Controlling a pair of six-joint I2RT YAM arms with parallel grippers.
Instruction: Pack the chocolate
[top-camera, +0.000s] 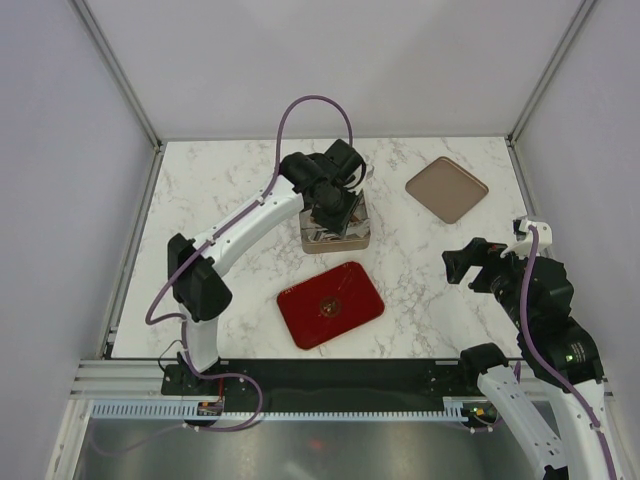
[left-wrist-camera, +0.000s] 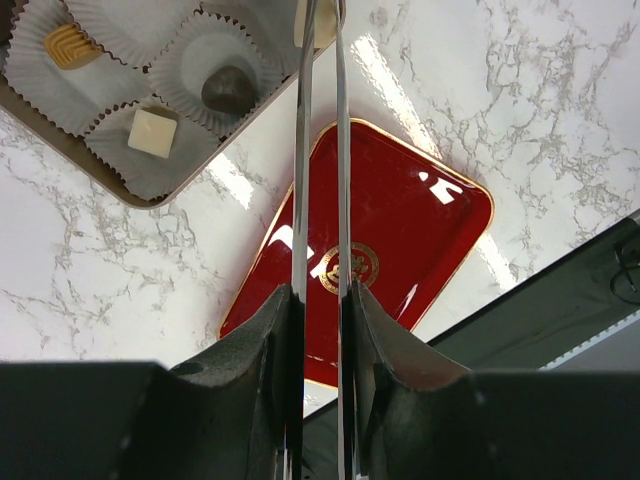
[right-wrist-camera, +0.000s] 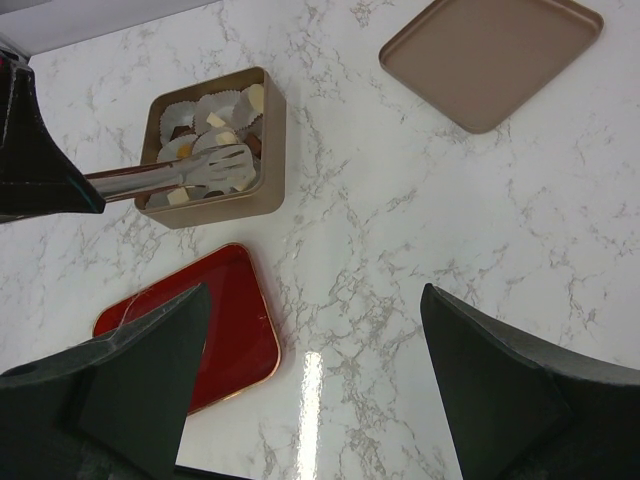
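Top external view has the left arm (top-camera: 235, 240) reaching from the near left corner across the marble surface (top-camera: 220, 190) to a tan box (top-camera: 352, 240) near the middle, with the left tool (top-camera: 335, 210) hanging directly over it. That tool is narrowed onto a pair of metal tongs (left-wrist-camera: 298, 150), whose two blades run close together and point down towards the box. The chocolate sits inside the box in white paper cups (left-wrist-camera: 40, 90): the left wrist view shows a tan ridged piece (left-wrist-camera: 70, 45), a dark rounded piece (left-wrist-camera: 228, 90) and a white square piece (left-wrist-camera: 152, 132), each in its own cup. A cream piece (left-wrist-camera: 318, 25) shows at the tongs' tips, though whether it is pinched I cannot tell. Just nearer than the box lies a red tray (top-camera: 330, 305) with a gold rim and a gold emblem at its centre, carrying no chocolate. Farther right, towards the back, a flat tan lid (top-camera: 447, 188) lies apart from the box. At the far right the right tool (top-camera: 462, 265) hovers above the bare surface, its fingers spread wide and holding nothing
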